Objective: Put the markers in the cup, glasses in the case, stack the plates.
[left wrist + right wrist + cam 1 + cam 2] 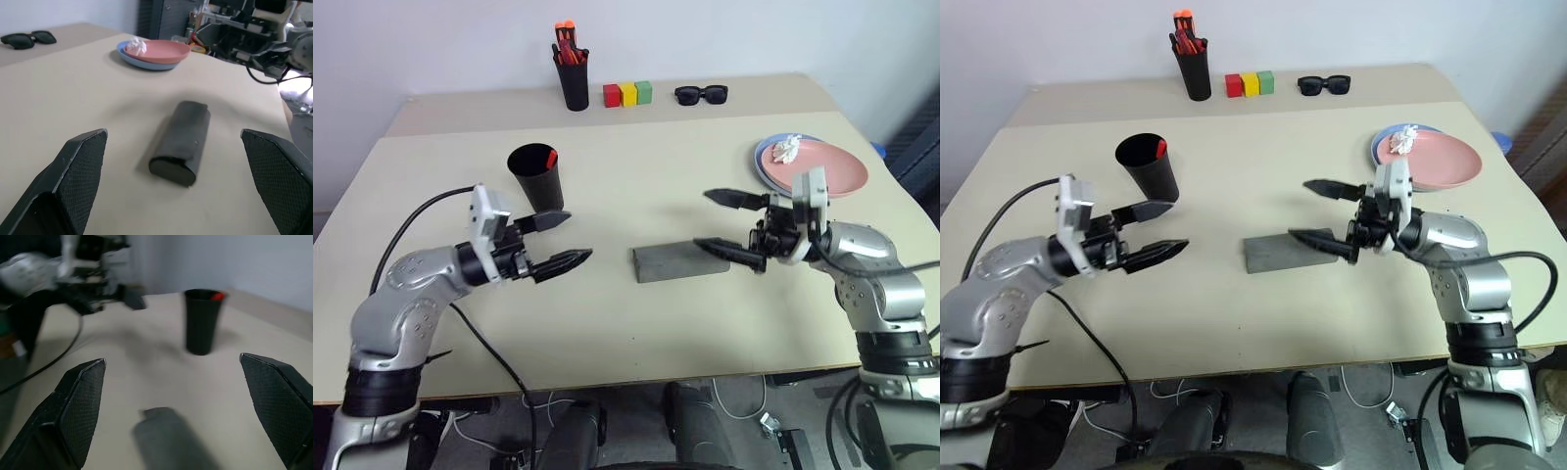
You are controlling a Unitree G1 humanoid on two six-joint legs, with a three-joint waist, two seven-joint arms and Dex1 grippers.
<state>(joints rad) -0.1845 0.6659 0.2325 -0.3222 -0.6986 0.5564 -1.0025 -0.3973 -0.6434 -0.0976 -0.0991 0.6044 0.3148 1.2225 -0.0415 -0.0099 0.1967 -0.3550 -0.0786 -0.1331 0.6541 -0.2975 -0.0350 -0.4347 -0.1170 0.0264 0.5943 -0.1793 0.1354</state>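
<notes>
Both tools, left [558, 240] and right [732, 222], hover spread wide and empty either side of the closed case [677, 261] mid-worktop, long axis left-right, right tool nearer, its lower finger overlapping the end.

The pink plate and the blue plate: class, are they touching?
Touching. The left wrist view shows the pink plate sitting directly on the blue plate, off-centre and overhanging its rim.

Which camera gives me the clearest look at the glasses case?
The left wrist view: the closed case lies central and unobstructed. In both eye views the right end effector overlaps its end; the right wrist view catches a blurred part.
</notes>
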